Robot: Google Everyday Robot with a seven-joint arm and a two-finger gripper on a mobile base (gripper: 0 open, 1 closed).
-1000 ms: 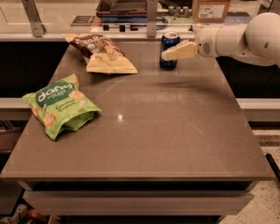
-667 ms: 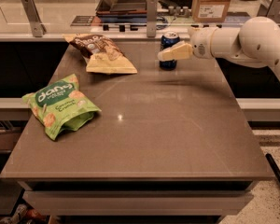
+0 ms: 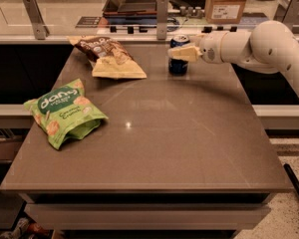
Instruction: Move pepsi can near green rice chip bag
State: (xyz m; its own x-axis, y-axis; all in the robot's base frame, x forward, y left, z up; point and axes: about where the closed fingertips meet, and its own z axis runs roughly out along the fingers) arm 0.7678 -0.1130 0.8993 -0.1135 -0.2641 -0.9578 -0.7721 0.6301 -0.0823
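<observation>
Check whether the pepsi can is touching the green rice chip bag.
Apart. The camera view shows table between the pepsi can, with the gripper at it, and the green rice chip bag.

A smooth grey-brown tabletop (image 3: 189, 133) carries a bright green crinkly rice chip bag (image 3: 65, 114) near its left edge, a brown-and-cream snack bag (image 3: 109, 59) far left, and a dark-blue pepsi can (image 3: 178, 66) far centre, where the cream gripper (image 3: 178, 53) sits against its side.
</observation>
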